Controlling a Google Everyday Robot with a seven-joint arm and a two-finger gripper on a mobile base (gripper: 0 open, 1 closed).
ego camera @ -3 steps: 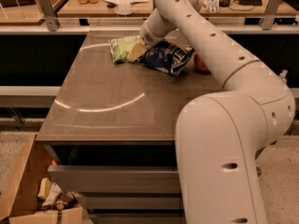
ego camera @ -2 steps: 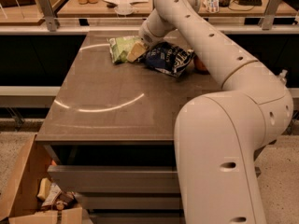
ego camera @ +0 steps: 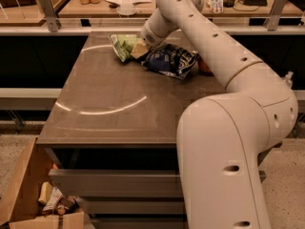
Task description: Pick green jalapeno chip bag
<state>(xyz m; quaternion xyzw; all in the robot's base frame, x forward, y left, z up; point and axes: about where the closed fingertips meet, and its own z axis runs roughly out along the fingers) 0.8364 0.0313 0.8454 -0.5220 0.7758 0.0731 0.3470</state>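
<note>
Lower left, on the floor: open brown cardboard box (ego camera: pixel 19 194) holding a few crumpled snack packets (ego camera: pixel 53 202). Farther, at the far end of the grey-brown tabletop (ego camera: pixel 109 109): small light-green foil jalapeno chip bag (ego camera: pixel 122 45), tilted up. At its right edge: gripper (ego camera: pixel 139 49), open or closed impossible to tell. Just right: dark blue and white snack bag (ego camera: pixel 169 60).

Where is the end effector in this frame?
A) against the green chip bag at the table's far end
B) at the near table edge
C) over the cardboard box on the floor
A: the end effector meets the green jalapeno chip bag on the side facing the dark blue snack bag, far across the table.
</note>
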